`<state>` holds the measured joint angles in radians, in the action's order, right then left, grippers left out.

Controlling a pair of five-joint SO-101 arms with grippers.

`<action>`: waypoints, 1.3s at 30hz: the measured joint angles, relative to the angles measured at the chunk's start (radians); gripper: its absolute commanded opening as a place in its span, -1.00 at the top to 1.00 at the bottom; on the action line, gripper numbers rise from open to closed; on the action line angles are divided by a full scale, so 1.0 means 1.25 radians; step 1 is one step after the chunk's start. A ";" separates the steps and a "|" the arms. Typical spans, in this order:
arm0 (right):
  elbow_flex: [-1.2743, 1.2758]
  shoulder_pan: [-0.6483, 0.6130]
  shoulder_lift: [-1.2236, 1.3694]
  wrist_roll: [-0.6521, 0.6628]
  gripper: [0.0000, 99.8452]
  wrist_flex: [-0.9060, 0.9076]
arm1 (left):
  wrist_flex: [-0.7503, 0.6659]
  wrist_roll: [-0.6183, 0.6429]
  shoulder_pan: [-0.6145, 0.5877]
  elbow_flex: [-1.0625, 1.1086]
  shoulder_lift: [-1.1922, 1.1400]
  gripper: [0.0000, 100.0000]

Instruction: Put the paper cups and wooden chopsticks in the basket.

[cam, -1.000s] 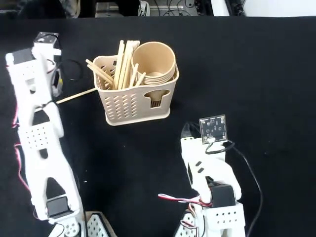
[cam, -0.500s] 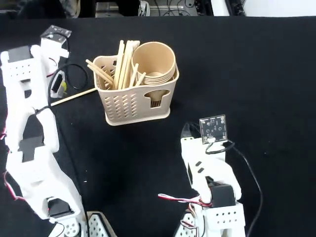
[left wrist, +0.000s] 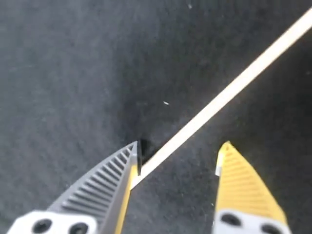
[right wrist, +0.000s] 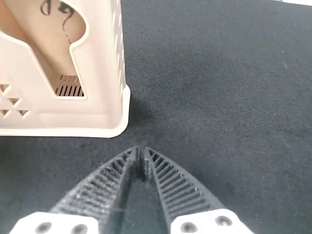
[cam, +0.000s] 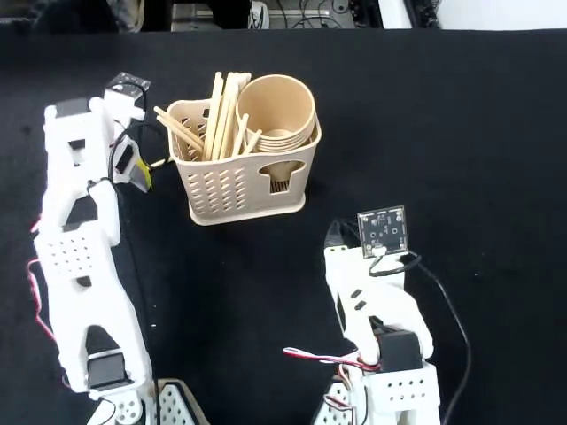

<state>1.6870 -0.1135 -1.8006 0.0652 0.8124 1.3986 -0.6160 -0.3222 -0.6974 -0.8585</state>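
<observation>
Fingers [left wrist: 241,187] of the left gripper [left wrist: 180,146] stand apart, straddling the end of a loose chopstick [left wrist: 234,83] on the table [left wrist: 73,58], evidently set for a pinch. The right gripper [right wrist: 141,156] has its fingers together and is idle. The high view adds context: the chopstick lies at 9 o'clock of the basket [cam: 239,190], with the cups [cam: 276,106] inside.

One basket [cam: 244,181], one stack of paper cups [cam: 276,111], several chopsticks [cam: 221,111] inside, one loose chopstick [left wrist: 229,92], two arms [cam: 80,257].

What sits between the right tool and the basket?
Nothing. In the right wrist view, only bare black cloth separates the shut right tool from the basket.
</observation>
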 measured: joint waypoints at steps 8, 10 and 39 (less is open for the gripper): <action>0.000 0.000 0.000 0.000 0.96 0.000 | 0.253 0.001 0.011 -0.344 -0.182 0.91; 0.000 0.000 0.000 0.000 0.96 0.000 | 0.270 0.002 0.009 -0.390 -0.204 0.95; 0.000 0.000 0.000 0.000 0.96 0.000 | -0.023 0.438 -0.091 0.716 0.988 0.94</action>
<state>1.6870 -0.1135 -1.8006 0.0652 0.8124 1.3694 -0.0683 -0.4358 0.1972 0.3767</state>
